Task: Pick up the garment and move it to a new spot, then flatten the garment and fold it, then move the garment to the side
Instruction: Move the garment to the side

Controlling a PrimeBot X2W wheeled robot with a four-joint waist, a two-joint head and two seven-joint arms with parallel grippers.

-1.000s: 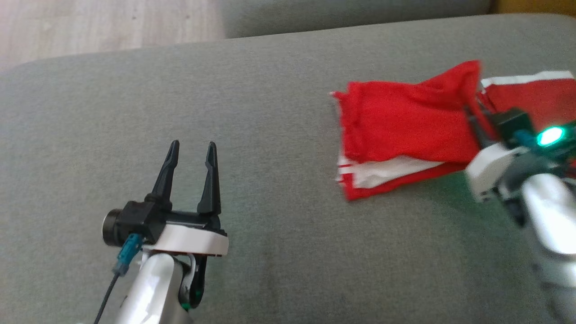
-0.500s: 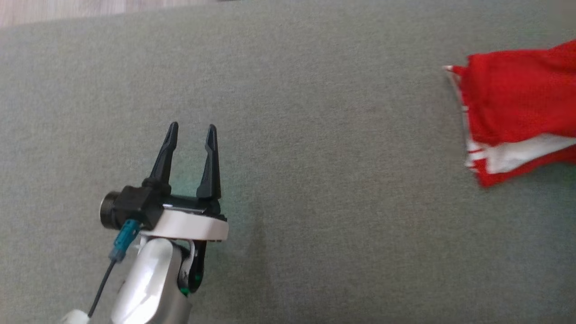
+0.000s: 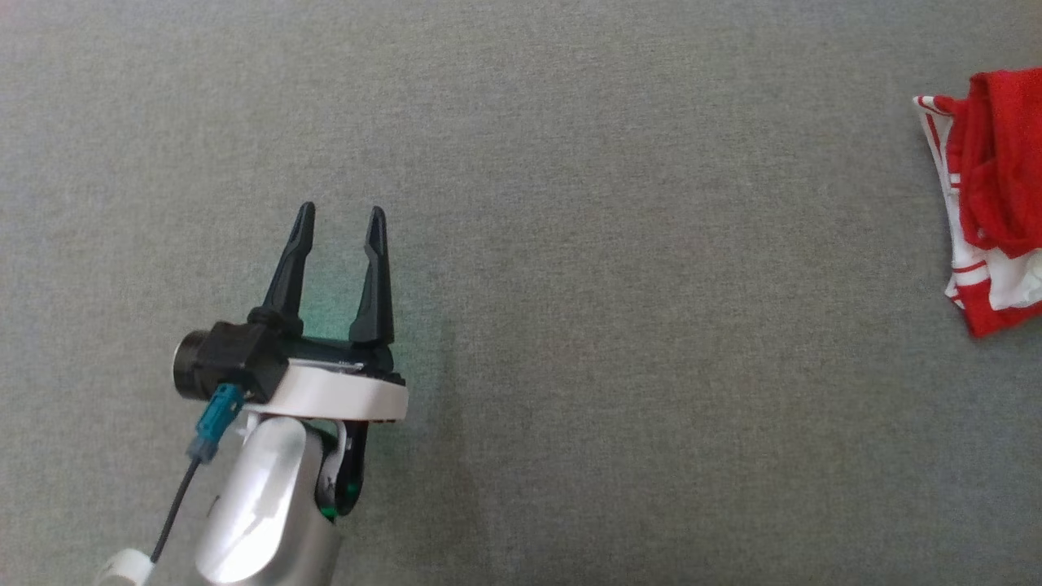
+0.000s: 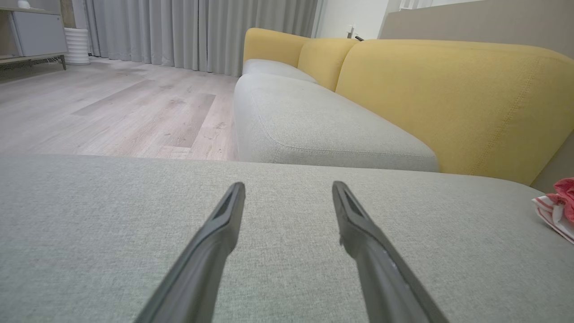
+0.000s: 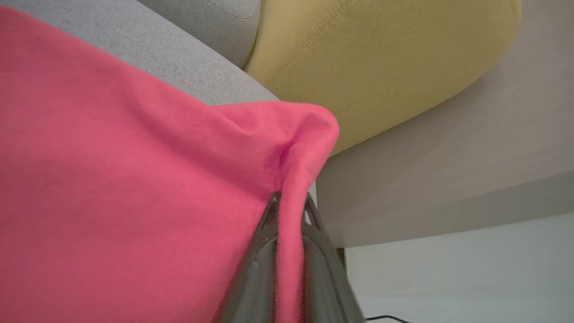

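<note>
1. At the far left of the left wrist view, a pale cabinet (image 4: 36,31) stands beside a white ribbed cylinder (image 4: 77,45). Grey curtains (image 4: 179,31) hang behind them, and a wooden floor (image 4: 112,103) runs up to the sofa.
2. The left hand (image 3: 340,213) sits at the lower left of the head view, over the grey sofa seat (image 3: 610,325). Its two dark fingers are spread wide with nothing between them. In its own wrist view the left hand (image 4: 288,186) frames only grey seat fabric (image 4: 89,224). Whether the fingertips touch the fabric cannot be told.
3. Beyond those fingers lies a second grey seat (image 4: 314,125), backed by yellow cushions (image 4: 448,98).
4. The garment (image 3: 997,187) is at the right edge of the head view, well apart from the left hand and cut off by the frame. It is red with white-striped trim. The red layer is bunched in folds above a flatter white and red edge that lies on the seat. The left wrist view shows the garment (image 4: 558,206) resting on the seat at the right edge.
5. In the right wrist view, the right hand (image 5: 291,202) has its fingers closed tight on a fold of the garment (image 5: 134,179). The cloth rises to a peak above the fingertips and drapes away across the left of that view.
6. Behind the cloth are a corner of the grey seat (image 5: 179,49), a yellow cushion (image 5: 381,58) and a pale wall (image 5: 448,157).
</note>
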